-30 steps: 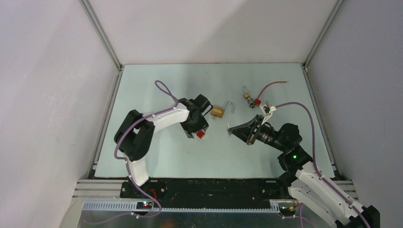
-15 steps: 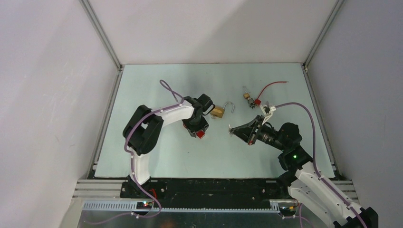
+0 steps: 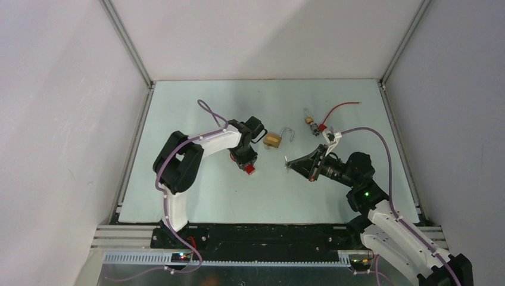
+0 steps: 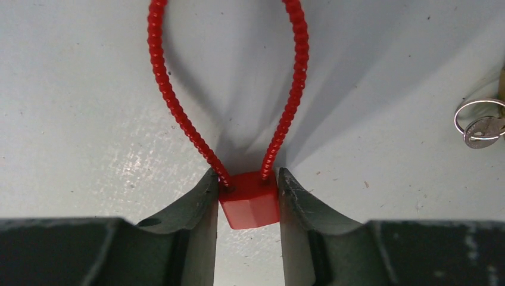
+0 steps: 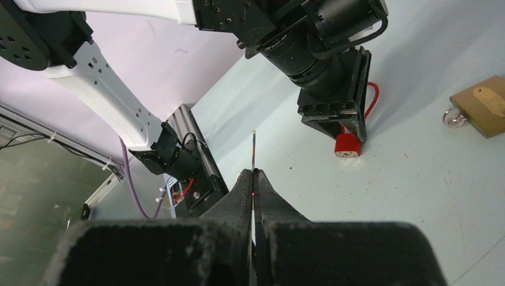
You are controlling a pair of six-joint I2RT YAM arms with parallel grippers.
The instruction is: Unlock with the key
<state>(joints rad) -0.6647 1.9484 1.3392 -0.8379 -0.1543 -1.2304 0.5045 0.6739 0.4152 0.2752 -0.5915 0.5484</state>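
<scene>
The brass padlock (image 3: pixel 273 140) lies mid-table with its silver shackle (image 3: pixel 290 133) swung open; it also shows in the right wrist view (image 5: pixel 483 104). A silver ring with a small silvery piece (image 4: pixel 478 124) lies against its body. My right gripper (image 3: pixel 290 162) is shut on the key (image 5: pixel 253 146), a thin silvery blade seen edge-on and sticking out past the fingertips, a little to the right of the padlock. My left gripper (image 4: pixel 247 179) is shut on a red padlock with a red cable shackle (image 4: pixel 164 83), resting on the table left of the brass padlock.
A small padlock and another red padlock with a red cable lie at the back right. Enclosure walls and metal rails (image 3: pixel 134 149) border the pale table.
The left arm's elbow has swung right and away from me while its gripper stayed on the red padlock. The right gripper with the key has barely shifted.
</scene>
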